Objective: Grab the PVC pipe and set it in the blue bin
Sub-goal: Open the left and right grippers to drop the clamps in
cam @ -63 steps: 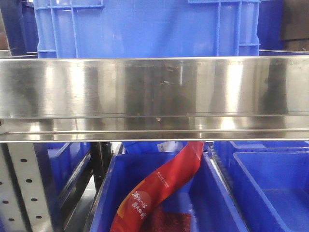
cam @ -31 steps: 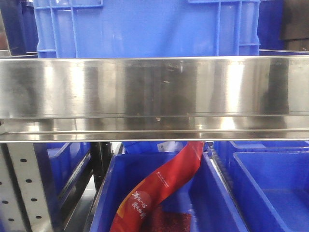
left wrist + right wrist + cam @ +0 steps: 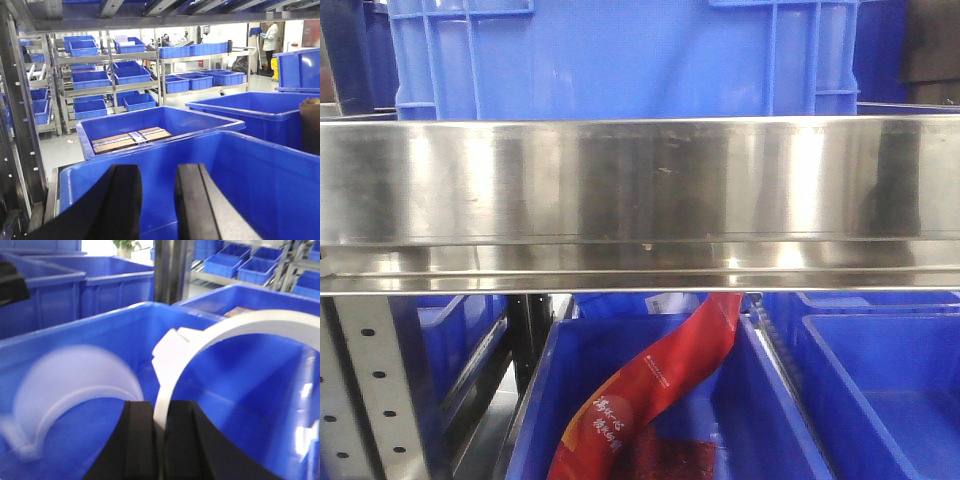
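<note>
In the right wrist view my right gripper (image 3: 159,412) is shut on the thin wall of a white PVC pipe (image 3: 220,332). The pipe is a short, wide ring that arcs up to the right, held inside a blue bin (image 3: 75,335). The pipe's reflection (image 3: 75,385) shows blurred at the bin's left side. In the left wrist view my left gripper (image 3: 157,200) is open with nothing between its black fingers, hanging over the inside of a blue bin (image 3: 260,165). Neither gripper shows in the front view.
The front view is filled by a steel shelf rail (image 3: 640,190), with a blue crate (image 3: 620,55) on top. Below it a blue bin (image 3: 775,400) holds a red bag (image 3: 650,390). A neighbouring bin is empty. Racks of blue bins (image 3: 130,75) stand beyond.
</note>
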Motion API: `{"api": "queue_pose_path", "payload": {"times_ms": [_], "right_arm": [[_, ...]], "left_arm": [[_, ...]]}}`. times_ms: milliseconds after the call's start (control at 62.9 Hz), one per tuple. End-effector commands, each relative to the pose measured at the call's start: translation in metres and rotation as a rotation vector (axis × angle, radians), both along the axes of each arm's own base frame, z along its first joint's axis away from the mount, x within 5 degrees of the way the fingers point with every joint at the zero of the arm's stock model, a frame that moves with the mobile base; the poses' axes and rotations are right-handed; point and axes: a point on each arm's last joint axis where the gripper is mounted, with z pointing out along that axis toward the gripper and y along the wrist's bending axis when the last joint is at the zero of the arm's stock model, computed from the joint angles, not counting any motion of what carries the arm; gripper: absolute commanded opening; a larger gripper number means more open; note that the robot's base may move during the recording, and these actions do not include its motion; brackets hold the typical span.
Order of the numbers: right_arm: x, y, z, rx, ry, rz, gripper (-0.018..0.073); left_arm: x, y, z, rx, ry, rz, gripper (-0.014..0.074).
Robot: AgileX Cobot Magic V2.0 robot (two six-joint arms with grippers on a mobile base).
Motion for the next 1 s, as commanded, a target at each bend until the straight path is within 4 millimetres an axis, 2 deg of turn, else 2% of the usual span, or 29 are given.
{"api": "queue_pose_path", "payload": {"times_ms": [0,127,207,397,540,668,763,922,954,986], "right_arm": [[0.004,0.004,0.004,0.005,-0.026,-0.011,-0.0027],[0.006,0.005,0.009,0.010,-0.040,-0.008,0.0095],[0.006,0.005,0.013,0.012,-0.049,-0.007,0.0133],[0.005,0.005,0.012,0.012,-0.047,-0.004,0.0154],[-0.004,0.003,0.022,0.006,-0.074,0.006,0.0148],[-0.018,0.000,0.035,-0.004,-0.119,0.013,0.0087],[-0.031,-0.003,0.046,0.004,-0.149,0.025,-0.0004],[-0.050,-0.006,0.060,0.013,-0.187,0.047,-0.0168],[-0.054,-0.007,0.062,0.014,-0.192,0.055,-0.0166],[-0.057,-0.007,0.064,0.014,-0.196,0.060,-0.0160]], "left_arm": [[0.001,0.000,0.004,-0.019,-0.029,0.000,0.0140],[0.001,0.000,0.004,-0.019,-0.026,0.000,0.0140],[0.001,0.000,0.004,-0.019,-0.026,0.000,0.0140],[-0.002,-0.002,0.007,-0.017,-0.029,-0.007,0.0140],[-0.008,0.001,0.015,-0.020,-0.048,-0.007,0.0137],[-0.018,0.005,0.024,-0.012,-0.030,-0.005,0.0108],[-0.028,0.009,0.029,0.003,0.007,-0.002,0.0065],[-0.042,0.015,0.043,-0.003,-0.007,-0.001,-0.0077],[-0.045,0.016,0.045,-0.003,-0.012,-0.001,-0.0113],[-0.047,0.017,0.048,-0.005,-0.016,-0.001,-0.0111]]}}
